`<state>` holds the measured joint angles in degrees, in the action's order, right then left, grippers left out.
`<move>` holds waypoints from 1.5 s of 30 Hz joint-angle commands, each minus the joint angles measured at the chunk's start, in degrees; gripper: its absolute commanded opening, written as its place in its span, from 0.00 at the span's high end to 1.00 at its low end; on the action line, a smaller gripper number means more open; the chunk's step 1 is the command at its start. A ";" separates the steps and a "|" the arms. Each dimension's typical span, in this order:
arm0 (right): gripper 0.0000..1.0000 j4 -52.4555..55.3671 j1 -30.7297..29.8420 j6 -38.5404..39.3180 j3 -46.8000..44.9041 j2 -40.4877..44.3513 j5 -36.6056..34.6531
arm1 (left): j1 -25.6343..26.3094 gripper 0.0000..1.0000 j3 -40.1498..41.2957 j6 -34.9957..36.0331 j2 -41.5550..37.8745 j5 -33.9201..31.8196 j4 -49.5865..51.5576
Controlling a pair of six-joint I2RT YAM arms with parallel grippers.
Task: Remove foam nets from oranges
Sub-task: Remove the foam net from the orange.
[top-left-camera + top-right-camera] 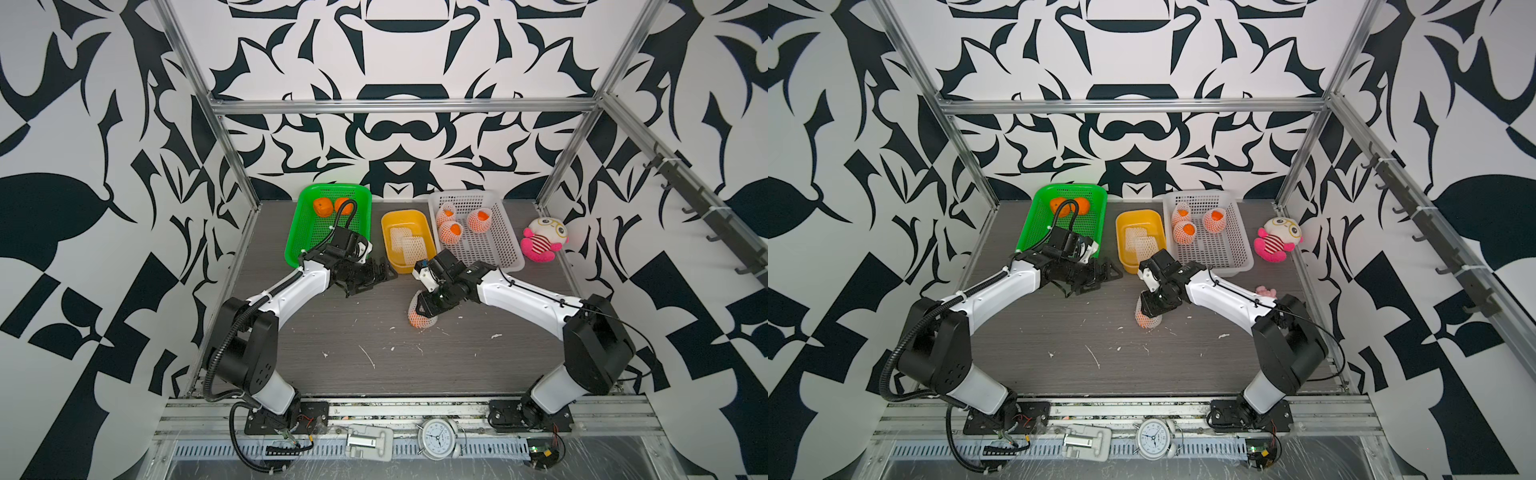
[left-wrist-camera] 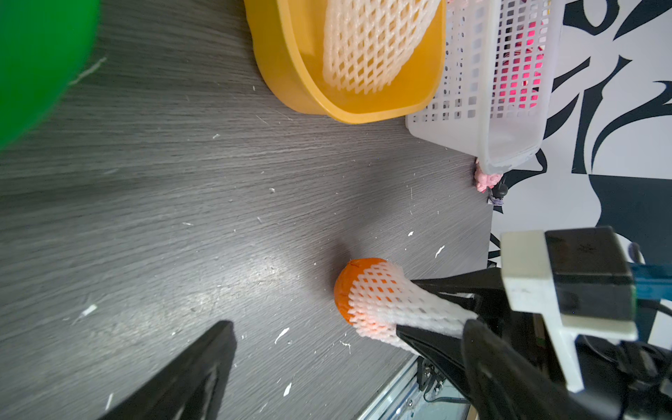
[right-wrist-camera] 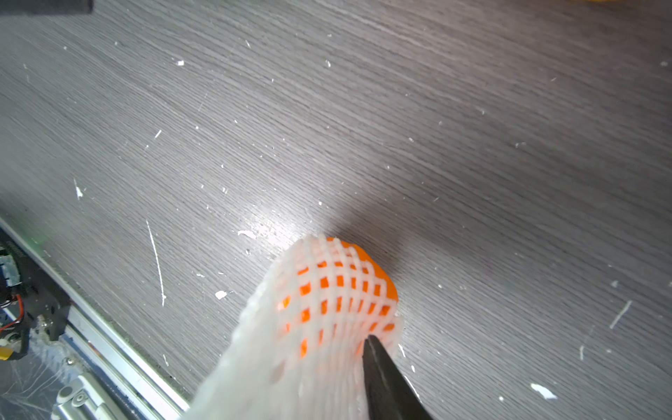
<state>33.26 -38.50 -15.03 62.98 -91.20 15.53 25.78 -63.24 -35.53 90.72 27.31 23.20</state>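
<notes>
Orange [image 2: 343, 287] mostly inside stretched white foam net [image 2: 385, 302], on table [image 2: 182, 182].

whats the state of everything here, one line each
left gripper: open, empty
right gripper: closing on foam net
foam net: partly off table orange
table orange: mostly covered
green basket: two bare oranges
yellow tub: flattened nets inside
white basket: three netted oranges

From the middle of the dark grey wood-grain tabletop [image 1: 374, 365], 4 through 8 o'clock lies open, with only white foam crumbs [image 1: 368, 357] there. A green perforated plastic basket [image 1: 320, 237] blocks 11, a yellow plastic tub [image 1: 405, 217] 12, a white perforated plastic basket [image 1: 494, 245] 1, a pink-and-white plush toy [image 1: 542, 243] 2. The spread left gripper [image 1: 384, 272] sits at the mouth of the gap between green basket and tub. The right gripper [image 1: 422, 309], closing on the white foam net [image 2: 382, 302] on a round orange fruit [image 2: 342, 294], occupies the centre.
</notes>
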 commanded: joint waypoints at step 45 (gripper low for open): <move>0.70 -15.94 13.40 -6.68 -9.79 15.62 42.30 | 7.95 0.24 6.98 17.94 -6.00 27.85 -15.05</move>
<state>20.01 -25.17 -20.93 53.60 -76.93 55.57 32.58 -54.76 -20.08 83.59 53.84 7.92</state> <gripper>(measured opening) 0.298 0.765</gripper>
